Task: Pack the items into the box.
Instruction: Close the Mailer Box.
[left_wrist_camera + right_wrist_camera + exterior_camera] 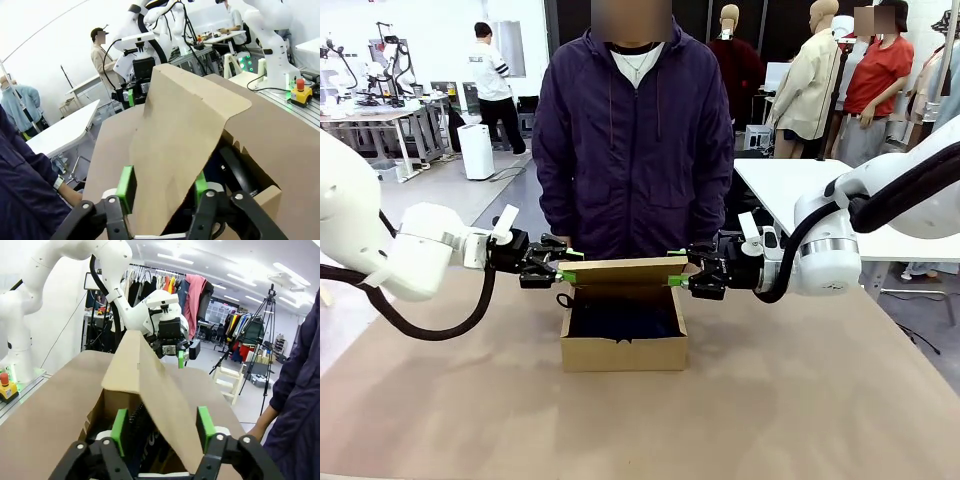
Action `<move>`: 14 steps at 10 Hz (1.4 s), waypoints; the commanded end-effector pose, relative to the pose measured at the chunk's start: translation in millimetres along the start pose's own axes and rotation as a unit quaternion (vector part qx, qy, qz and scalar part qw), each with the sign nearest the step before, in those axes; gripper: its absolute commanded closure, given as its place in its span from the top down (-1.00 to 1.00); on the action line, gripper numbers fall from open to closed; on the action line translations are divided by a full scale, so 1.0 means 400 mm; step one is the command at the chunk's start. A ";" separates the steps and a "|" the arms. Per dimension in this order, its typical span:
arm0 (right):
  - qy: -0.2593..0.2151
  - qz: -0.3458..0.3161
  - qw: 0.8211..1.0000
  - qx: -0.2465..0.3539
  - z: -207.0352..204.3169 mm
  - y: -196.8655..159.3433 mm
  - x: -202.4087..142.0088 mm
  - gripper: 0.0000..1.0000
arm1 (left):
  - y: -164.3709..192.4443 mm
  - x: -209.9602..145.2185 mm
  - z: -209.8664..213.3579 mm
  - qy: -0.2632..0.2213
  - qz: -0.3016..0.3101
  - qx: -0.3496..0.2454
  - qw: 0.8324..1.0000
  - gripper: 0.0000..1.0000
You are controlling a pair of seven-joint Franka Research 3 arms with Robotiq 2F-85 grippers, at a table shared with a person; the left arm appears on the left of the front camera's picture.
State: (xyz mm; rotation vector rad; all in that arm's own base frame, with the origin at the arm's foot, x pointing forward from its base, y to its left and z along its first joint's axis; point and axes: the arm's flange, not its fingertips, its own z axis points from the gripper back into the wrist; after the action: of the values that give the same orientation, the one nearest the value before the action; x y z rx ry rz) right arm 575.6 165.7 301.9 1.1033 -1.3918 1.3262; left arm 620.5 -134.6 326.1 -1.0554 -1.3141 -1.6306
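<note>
The box [624,325] is sitting near the middle of the tabletop [820,400], toward its far edge, just in front of the person [635,130]. Its lid [622,270] is being held half-raised over the opening, and something dark is lying inside; the stapler [240,175] is glimpsed under the flap in the left wrist view, while the rest cannot be told apart.

The left gripper [563,268] and right gripper [680,273] are being kept at the lid's two ends. In each wrist view the green fingers [126,184] are standing apart on either side of the flap's edge, with a gap showing, so both pairs are judged parted and not pinching the lid [150,385].

With the fingers loose, the flap is likely being left unsupported: it could spring back up instead of closing, or drop unevenly and catch on the contents. If one gripper is pulled away while its pad is brushing the cardboard, the light box could be dragged or turned on the tabletop
</note>
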 end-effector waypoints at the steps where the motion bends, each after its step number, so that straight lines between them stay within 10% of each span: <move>1: 0.010 0.008 1.000 0.000 0.002 0.045 -0.022 1.00 | -0.039 0.030 0.018 -0.018 -0.029 0.008 0.999 1.00; 6: 0.034 -0.009 0.999 0.004 0.188 0.049 0.043 1.00 | -0.190 0.136 0.168 0.015 -0.020 -0.042 0.999 1.00; 10: 0.042 -0.079 0.990 -0.109 0.278 0.039 0.158 1.00 | -0.213 0.200 0.264 -0.034 0.130 0.159 0.978 1.00; 14: 0.015 -0.143 0.981 -0.132 0.142 -0.034 0.159 1.00 | -0.129 0.203 0.172 -0.047 0.119 0.213 0.969 1.00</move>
State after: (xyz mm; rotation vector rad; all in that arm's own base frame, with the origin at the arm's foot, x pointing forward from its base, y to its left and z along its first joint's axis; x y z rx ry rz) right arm 559.2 97.3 368.3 1.0451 -1.2722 0.9595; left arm 547.6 -54.0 394.6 -1.0314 -1.4366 -1.0111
